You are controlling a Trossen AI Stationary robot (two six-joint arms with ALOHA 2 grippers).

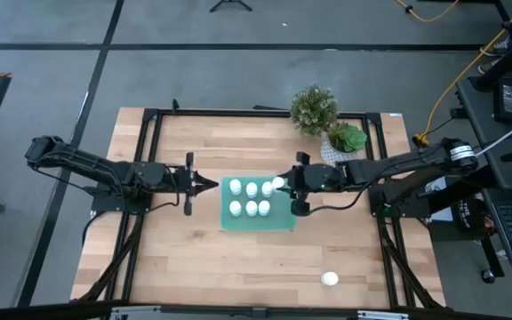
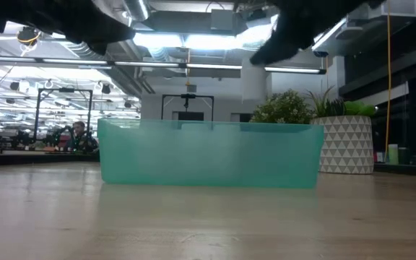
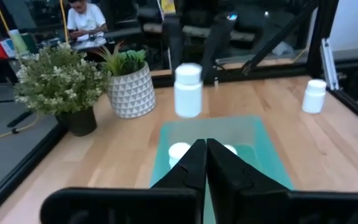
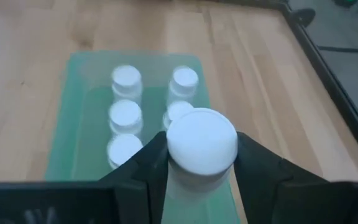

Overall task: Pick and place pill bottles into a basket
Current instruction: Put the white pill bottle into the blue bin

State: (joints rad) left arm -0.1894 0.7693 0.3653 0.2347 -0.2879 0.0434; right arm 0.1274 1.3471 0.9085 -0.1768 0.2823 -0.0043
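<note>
- Right gripper [image 4: 201,163] clamps a pill bottle [image 4: 202,144] above the teal basket [image 1: 278,222], at its right edge
- Six bottles [image 1: 251,198] stand inside in two rows
- Left gripper [image 1: 210,185], closed and empty, hangs just left of the basket
- One bottle [image 1: 330,279] stands apart on the bench [image 1: 194,258]
</note>
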